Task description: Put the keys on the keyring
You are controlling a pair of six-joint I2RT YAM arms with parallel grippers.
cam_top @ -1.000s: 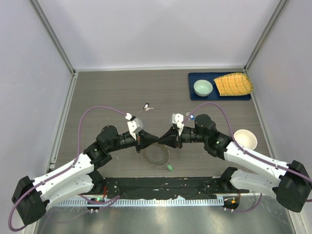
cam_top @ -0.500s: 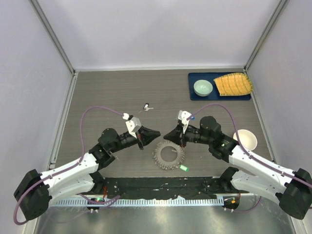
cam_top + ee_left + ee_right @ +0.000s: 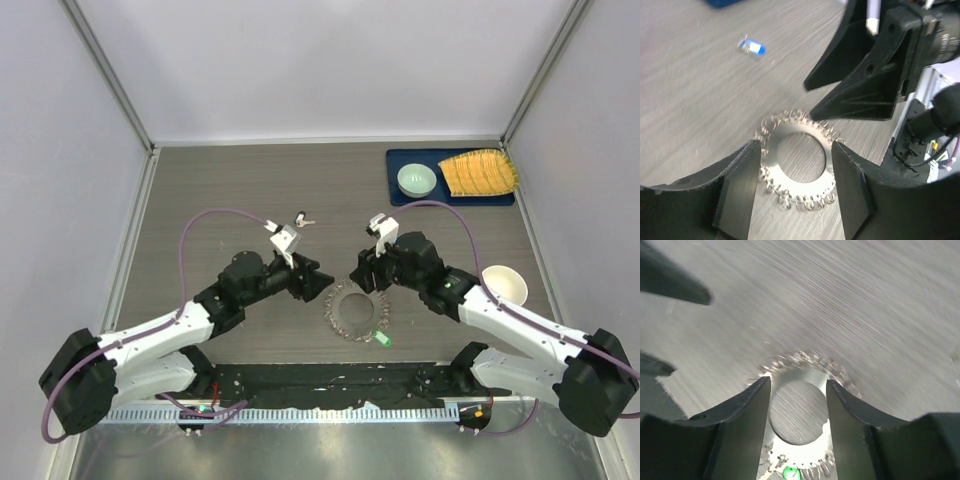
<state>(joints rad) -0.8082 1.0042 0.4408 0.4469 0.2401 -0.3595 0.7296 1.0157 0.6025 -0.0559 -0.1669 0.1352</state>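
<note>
Keyring [image 3: 343,318] now farther right: flat, bristly-rimmed, green key [image 3: 382,339] beside.

Soft, even light leaves the top view bright and sharp with faint shadows on the table [image 3: 230,175], while the right wrist view smears with motion blur, the keyring [image 3: 802,372] glaring white, and the left wrist view blurs the far blue key [image 3: 752,47].

grey wood-grain table [image 3: 220,190], pale lilac walls [image 3: 320,60]
</note>
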